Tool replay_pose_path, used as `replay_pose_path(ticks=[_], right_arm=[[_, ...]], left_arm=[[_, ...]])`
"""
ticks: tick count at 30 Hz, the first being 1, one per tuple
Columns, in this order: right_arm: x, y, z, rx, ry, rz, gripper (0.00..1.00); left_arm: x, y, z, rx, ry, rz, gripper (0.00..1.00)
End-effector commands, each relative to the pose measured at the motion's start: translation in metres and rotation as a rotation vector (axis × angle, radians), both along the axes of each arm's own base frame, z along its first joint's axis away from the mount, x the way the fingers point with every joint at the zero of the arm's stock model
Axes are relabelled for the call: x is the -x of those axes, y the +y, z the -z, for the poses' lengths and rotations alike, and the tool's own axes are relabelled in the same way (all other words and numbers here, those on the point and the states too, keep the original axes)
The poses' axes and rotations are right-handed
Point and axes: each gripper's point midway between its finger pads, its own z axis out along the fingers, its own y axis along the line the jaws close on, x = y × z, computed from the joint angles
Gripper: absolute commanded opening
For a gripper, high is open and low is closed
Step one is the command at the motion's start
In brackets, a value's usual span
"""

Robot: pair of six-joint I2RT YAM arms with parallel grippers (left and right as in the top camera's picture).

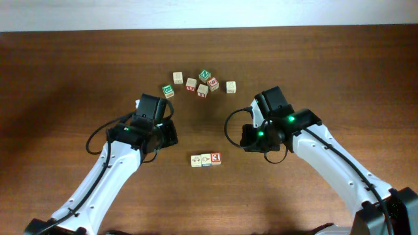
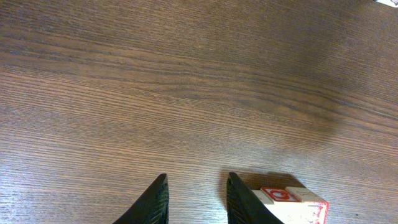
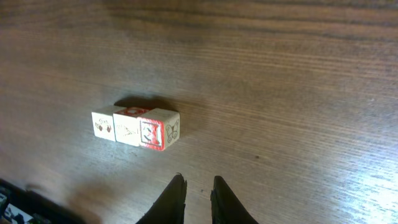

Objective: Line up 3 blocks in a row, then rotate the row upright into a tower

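Observation:
Three small pale wooden blocks stand in a touching row on the table: the left one (image 1: pixel 196 160) faintly marked, the middle one (image 1: pixel 206 159) with a pale top, the right one (image 1: pixel 215 158) with a red-printed top. The right wrist view shows the same row (image 3: pixel 134 127) ahead and to the left of my right gripper (image 3: pixel 199 178), whose fingers stand a narrow gap apart over bare wood. My left gripper (image 2: pixel 197 177) is open and empty; the end of the row (image 2: pixel 292 200) lies just right of its right finger (image 2: pixel 239 199). From overhead, the left gripper (image 1: pixel 171 134) and right gripper (image 1: pixel 247 137) flank the row.
A loose cluster of several other letter cubes (image 1: pixel 202 83) lies further back on the table, among them green-faced ones (image 1: pixel 168 91) and a dark red one (image 1: pixel 213 84). The table's far edge (image 1: pixel 209 27) runs along the top.

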Motion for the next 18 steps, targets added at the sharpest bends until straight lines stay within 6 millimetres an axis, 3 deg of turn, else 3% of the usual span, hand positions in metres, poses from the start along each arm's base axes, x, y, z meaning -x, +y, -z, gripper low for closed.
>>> replay_pose_path(ticks=[1,7,10,14,18], right_arm=[[0.004,0.0,0.004,-0.011,0.015,-0.001,0.17],[0.002,0.002,0.008,-0.018,0.021,0.013,0.16],[0.005,0.006,0.023,-0.005,0.063,0.0,0.16],[0.007,0.017,0.038,-0.004,0.087,-0.033,0.15],[0.007,0.018,0.047,0.005,0.106,-0.034,0.15]], left_arm=[[0.003,-0.004,0.002,0.012,0.007,0.026,0.28],[0.004,-0.022,0.017,0.013,0.036,0.077,0.24],[0.007,-0.027,0.027,0.012,0.068,0.092,0.14],[0.01,-0.025,0.037,0.006,0.108,0.064,0.0],[0.012,-0.017,0.038,-0.027,0.118,0.03,0.0]])
